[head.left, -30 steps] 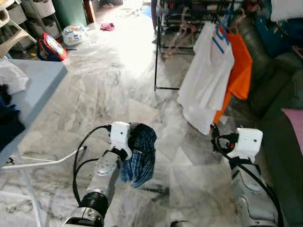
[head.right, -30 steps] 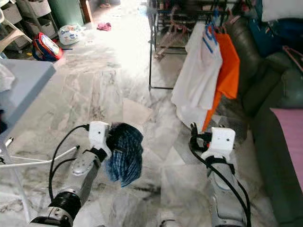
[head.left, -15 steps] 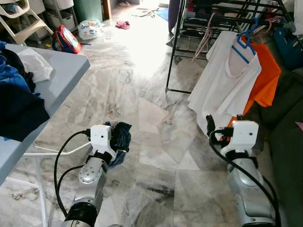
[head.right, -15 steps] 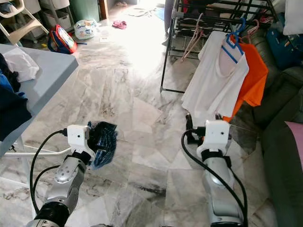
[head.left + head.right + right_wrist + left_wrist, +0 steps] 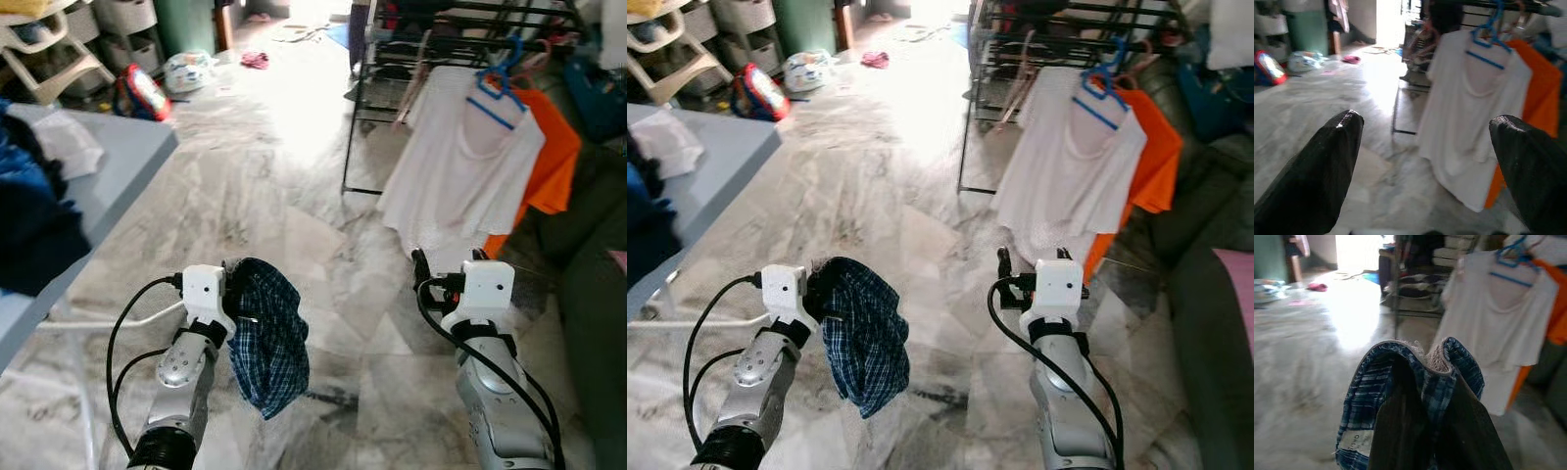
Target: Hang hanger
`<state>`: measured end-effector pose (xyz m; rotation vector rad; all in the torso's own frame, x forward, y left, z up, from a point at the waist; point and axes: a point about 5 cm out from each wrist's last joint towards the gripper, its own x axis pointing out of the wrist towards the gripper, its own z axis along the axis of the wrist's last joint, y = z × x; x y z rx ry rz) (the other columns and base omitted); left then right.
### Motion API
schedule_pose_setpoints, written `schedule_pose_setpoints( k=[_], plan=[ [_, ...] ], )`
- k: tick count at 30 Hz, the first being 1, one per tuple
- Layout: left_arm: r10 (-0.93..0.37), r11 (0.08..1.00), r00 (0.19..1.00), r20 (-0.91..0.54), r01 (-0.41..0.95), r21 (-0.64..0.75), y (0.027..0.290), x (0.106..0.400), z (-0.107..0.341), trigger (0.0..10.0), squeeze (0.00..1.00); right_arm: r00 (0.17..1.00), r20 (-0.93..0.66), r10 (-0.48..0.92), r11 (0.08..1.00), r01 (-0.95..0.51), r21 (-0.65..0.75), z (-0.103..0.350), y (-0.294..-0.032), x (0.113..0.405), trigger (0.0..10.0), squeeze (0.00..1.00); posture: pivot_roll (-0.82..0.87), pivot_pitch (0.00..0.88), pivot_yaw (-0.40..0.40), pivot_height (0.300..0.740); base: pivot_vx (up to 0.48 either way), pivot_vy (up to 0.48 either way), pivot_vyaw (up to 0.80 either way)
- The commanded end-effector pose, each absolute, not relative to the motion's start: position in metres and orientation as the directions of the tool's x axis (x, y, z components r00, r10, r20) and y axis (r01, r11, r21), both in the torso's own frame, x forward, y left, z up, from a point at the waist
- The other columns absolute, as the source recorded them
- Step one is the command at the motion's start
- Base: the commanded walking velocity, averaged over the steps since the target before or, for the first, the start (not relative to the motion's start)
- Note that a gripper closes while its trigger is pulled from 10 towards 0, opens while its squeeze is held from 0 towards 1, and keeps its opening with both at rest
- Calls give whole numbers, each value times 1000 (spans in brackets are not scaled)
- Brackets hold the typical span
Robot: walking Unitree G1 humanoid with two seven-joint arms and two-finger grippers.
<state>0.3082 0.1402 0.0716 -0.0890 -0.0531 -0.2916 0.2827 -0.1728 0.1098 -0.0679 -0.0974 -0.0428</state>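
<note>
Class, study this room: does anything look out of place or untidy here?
Yes. A pink item and a bag lie loose on the floor, and the left gripper holds the blue checked garment bunched, without a visible hanger.

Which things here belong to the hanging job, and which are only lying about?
For the job:
left pincer, shut on the blue plaid garment
right pincer, open
clothes rack
white shirt on blue hanger

Lying about:
orange shirt
clothes on the grey table
pink item on the floor
</note>
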Motion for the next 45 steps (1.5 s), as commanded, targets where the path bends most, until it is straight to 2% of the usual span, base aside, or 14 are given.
schedule_pose_setpoints(
  k=[1, 22, 35, 45],
  plan=[
    [-284, 954, 956, 69, 289, -76, 143, 309, 74, 10000, 0, 992, 116, -39, 997, 47, -65, 114, -172, 282, 10000, 0, 18, 161, -13, 740, 394, 0, 0],
    [-307, 946, 949, 65, 312, -82, 137, 313, 75, 10000, 0, 991, 129, -25, 995, 37, -91, 120, -176, 286, 10000, 0, -2, 179, -13, 740, 416, 0, 0],
    [-322, 941, 945, 59, 326, -88, 133, 317, 76, 10000, 0, 991, 127, -31, 994, 43, -96, 119, -177, 284, 10000, 0, -17, 162, -8, 740, 417, 0, -498],
    [-343, 933, 938, 50, 346, -97, 125, 316, 73, 10000, 0, 991, 126, -35, 994, 47, -99, 118, -178, 283, 10000, 0, -26, 152, -8, 740, 416, 96, -781]
  ],
)
